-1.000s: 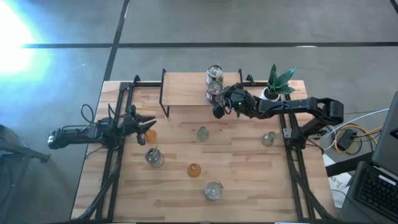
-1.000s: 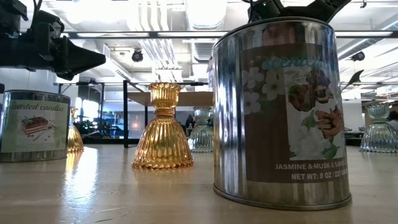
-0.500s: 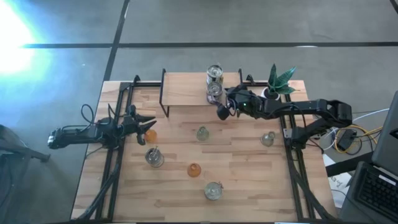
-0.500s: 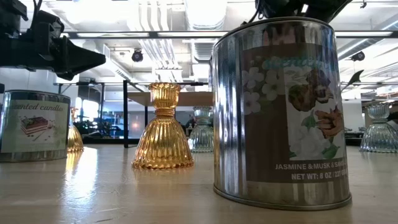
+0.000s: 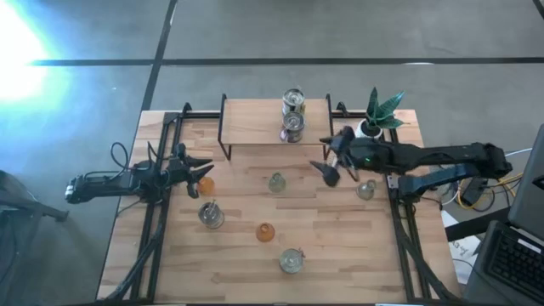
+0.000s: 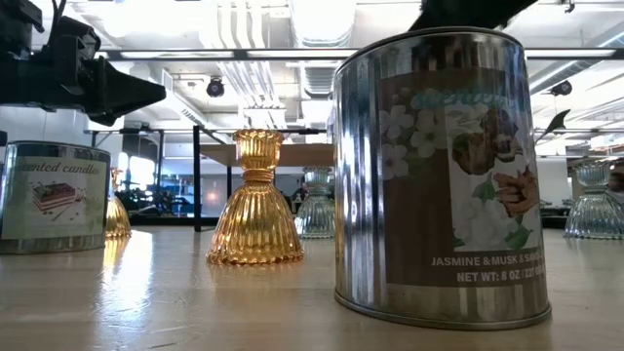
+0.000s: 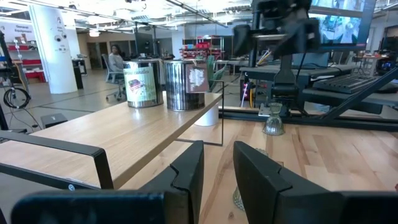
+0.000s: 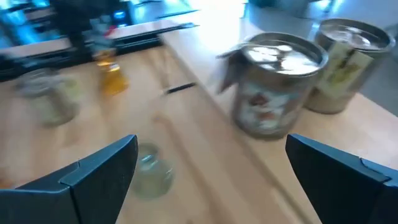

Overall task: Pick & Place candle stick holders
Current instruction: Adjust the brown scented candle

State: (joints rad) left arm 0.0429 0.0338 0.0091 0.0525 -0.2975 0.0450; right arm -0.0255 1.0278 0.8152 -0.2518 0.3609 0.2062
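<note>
While the holders (image 5: 277,182) stand scattered on the table (image 5: 331,255), none gripped, the right gripper (image 5: 333,158) hangs wide open above the boards between a pale one and a clear one (image 5: 366,189). Left gripper (image 5: 197,172), narrowly parted, sits beside an orange one (image 5: 205,183).

Right wrist view blurred; tall can (image 6: 434,175) hides low view right of centre.

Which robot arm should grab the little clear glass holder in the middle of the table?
Probably the right. Its open end effector hangs empty well above and to the right of the small clear glass candle holder, while the left end effector sits near an orange glass holder at the table's left edge.
</note>
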